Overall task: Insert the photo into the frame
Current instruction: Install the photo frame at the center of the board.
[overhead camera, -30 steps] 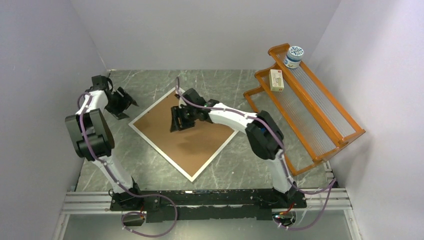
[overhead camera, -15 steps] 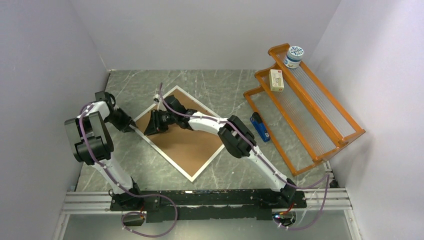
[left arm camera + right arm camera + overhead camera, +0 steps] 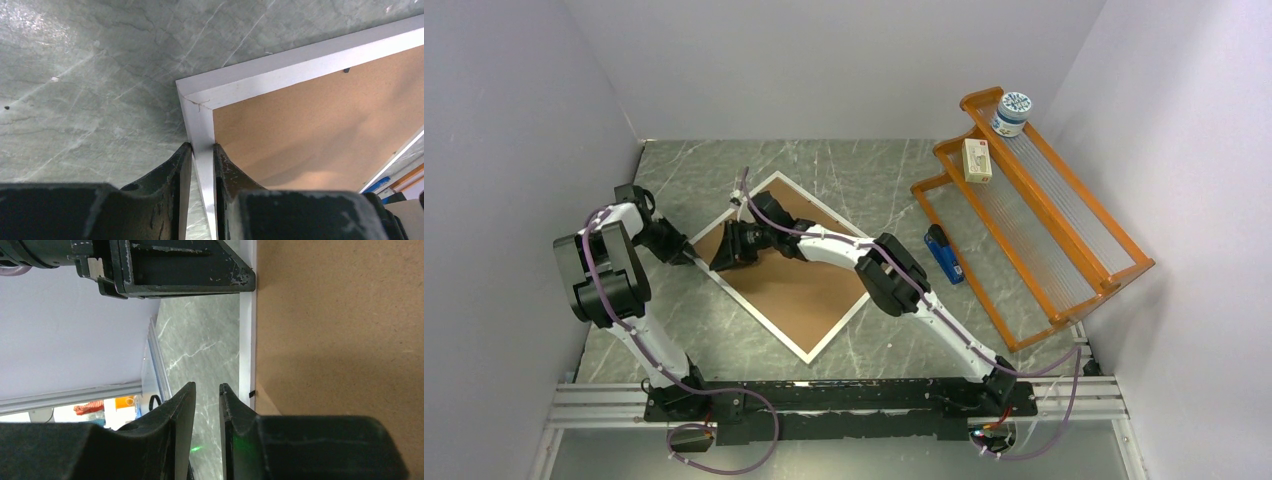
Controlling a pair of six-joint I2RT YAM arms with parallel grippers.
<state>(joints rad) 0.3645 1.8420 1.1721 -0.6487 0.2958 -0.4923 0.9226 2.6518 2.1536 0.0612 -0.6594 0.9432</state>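
Lying back-up at centre-left of the top view, frame point(image 3: 764, 316) sits diamond-wise on the marble table point(image 3: 874, 170), brown backing board point(image 3: 799, 290) showing inside the white rim. Left gripper point(image 3: 201, 147) pinches the rim just below the frame's left corner, jaws narrowed onto it. Right gripper point(image 3: 206, 387) is at the same left edge, jaws nearly together, slim gap showing only tabletop, nothing visibly held. Blue stapler-like item point(image 3: 943, 253) lies right of the frame. Orange rack point(image 3: 1064, 230) at right carries a jar point(image 3: 1011, 112) and a small box point(image 3: 976, 159).
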